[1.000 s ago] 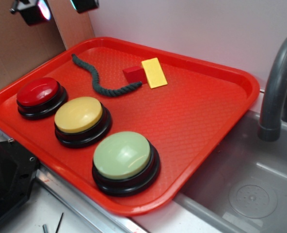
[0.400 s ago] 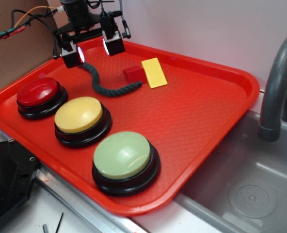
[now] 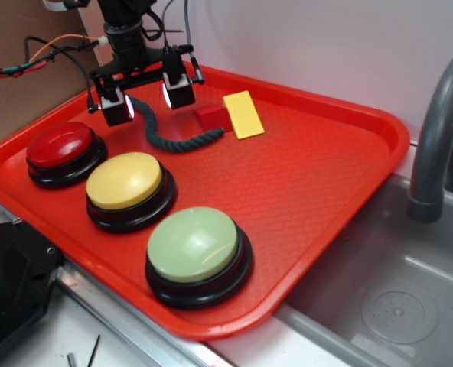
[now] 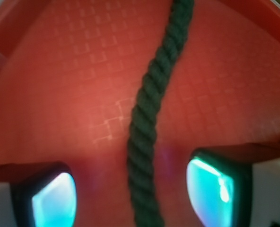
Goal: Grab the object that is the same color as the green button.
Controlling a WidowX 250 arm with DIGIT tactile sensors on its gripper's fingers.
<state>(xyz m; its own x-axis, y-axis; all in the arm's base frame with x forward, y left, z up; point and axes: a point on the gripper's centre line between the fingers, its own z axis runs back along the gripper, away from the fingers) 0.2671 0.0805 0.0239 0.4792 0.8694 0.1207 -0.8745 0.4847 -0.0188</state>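
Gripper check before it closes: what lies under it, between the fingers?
The green rope runs between the open fingers, lying on the red tray. In the exterior view the gripper covers the rope's far end.

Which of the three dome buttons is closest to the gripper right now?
The red button, at the far-left end of the row, just below the open gripper. The yellow button sits farther along, and the green button farthest.
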